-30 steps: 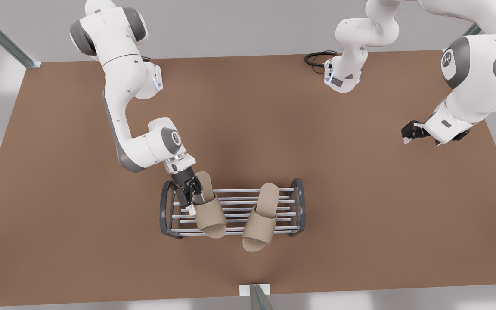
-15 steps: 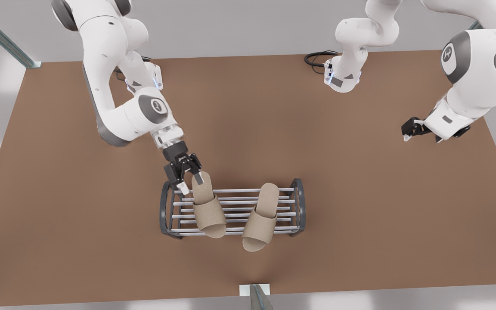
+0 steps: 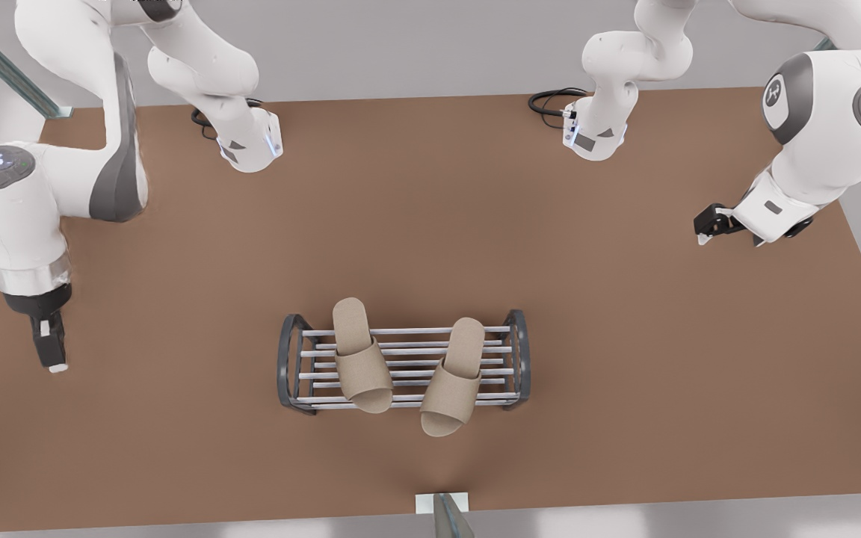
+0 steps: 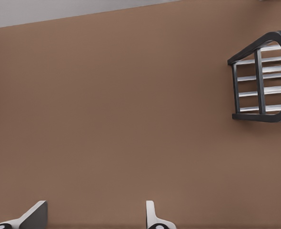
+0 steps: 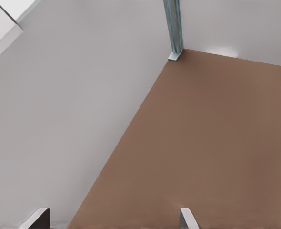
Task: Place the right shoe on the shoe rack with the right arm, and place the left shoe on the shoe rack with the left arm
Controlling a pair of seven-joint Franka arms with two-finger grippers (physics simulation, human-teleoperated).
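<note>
Low shoe rack [image 3: 404, 359] of silvery rods between dark grey arched end frames sits near the middle of the brown worktop [image 3: 625, 359], closer to its near edge in the front view. Two beige woven open-toe slippers lie across the rods, side by side and apart. The slipper on the front view's left [image 3: 359, 357] overhangs the rack's far rail with its heel. The other [image 3: 451, 377] overhangs the rack's near rail with its toe.

Left gripper [image 3: 51, 347] hangs over the worktop's edge on the front view's left, well apart from the rack, fingers [image 4: 152, 217] spread wide, holding nothing. Its wrist view shows one end frame of the rack [image 4: 264, 78].

Right gripper [image 3: 707, 224] waits near the opposite edge, fingers [image 5: 185, 219] wide apart, empty.

Judgement: both placements look done, only retreat remains. To do it well, keep both arms high and clear of the rack. The slipper with the overhanging toe looks the one most likely to tip if the rack gets bumped.
</note>
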